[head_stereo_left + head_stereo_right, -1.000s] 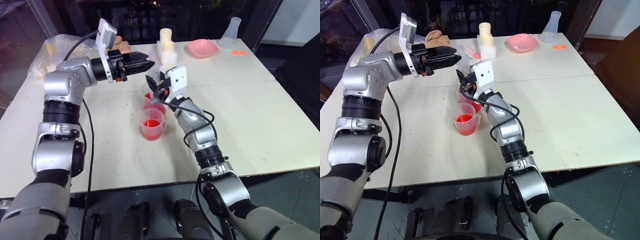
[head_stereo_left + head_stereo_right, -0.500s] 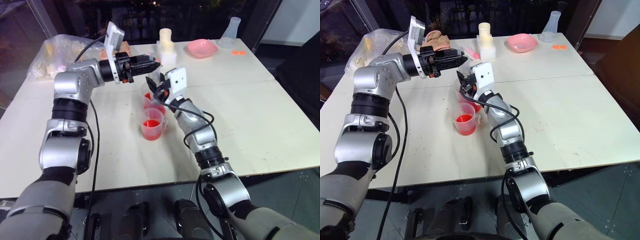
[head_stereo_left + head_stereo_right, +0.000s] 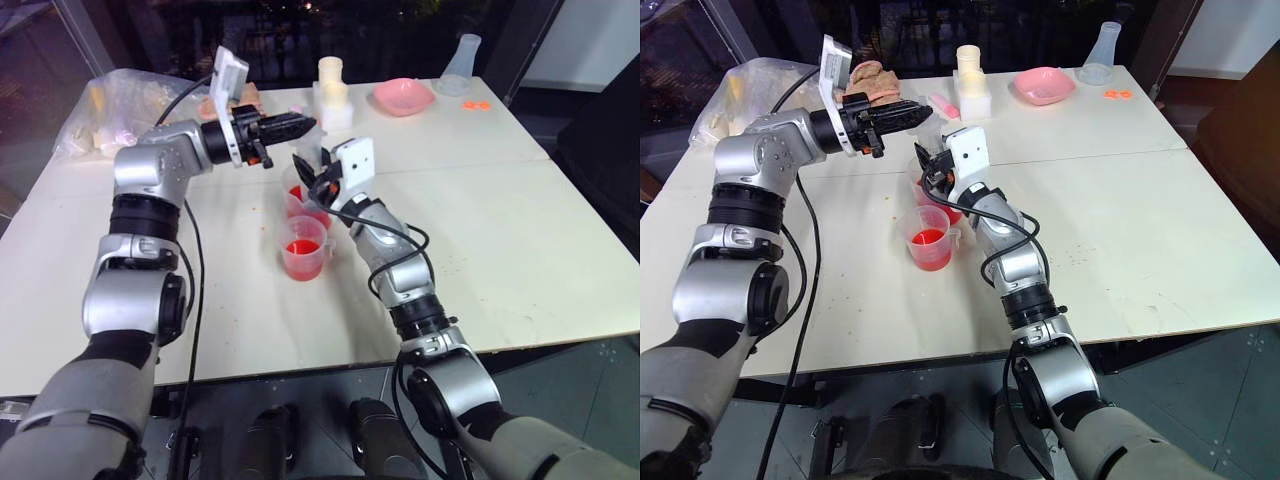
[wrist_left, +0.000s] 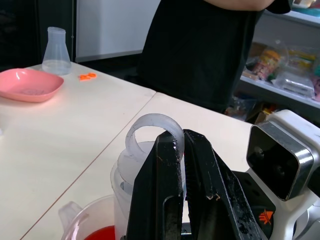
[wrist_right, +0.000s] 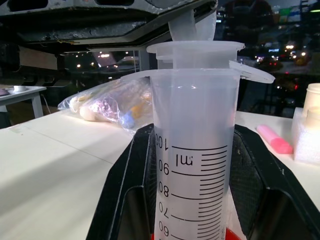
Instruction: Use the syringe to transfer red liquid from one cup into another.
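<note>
The clear syringe (image 5: 192, 165) with black graduation marks stands upright over the back cup (image 3: 298, 201), which holds red liquid (image 3: 301, 193). My right gripper (image 5: 192, 135) is shut on its barrel, a black finger on each side. My left gripper (image 4: 182, 137) reaches in level from the left, shut on the plunger's ring handle (image 4: 150, 131) at the top of the syringe. In the left eye view the left gripper (image 3: 292, 127) sits just above the right gripper (image 3: 309, 172). A second cup (image 3: 304, 247) with red liquid stands in front, free of both grippers. The syringe's tip is hidden.
At the table's far side are a pink bowl (image 3: 404, 96), a clear flask (image 3: 462, 65), white containers (image 3: 333, 88), small orange pieces (image 3: 478, 105) and a plastic bag (image 3: 110, 105) at the far left. A person in black (image 4: 200, 50) stands beyond the table.
My left gripper went from open to shut, closing on the plunger ring, and its arm drew in toward the syringe. The right gripper and both cups stayed put.
</note>
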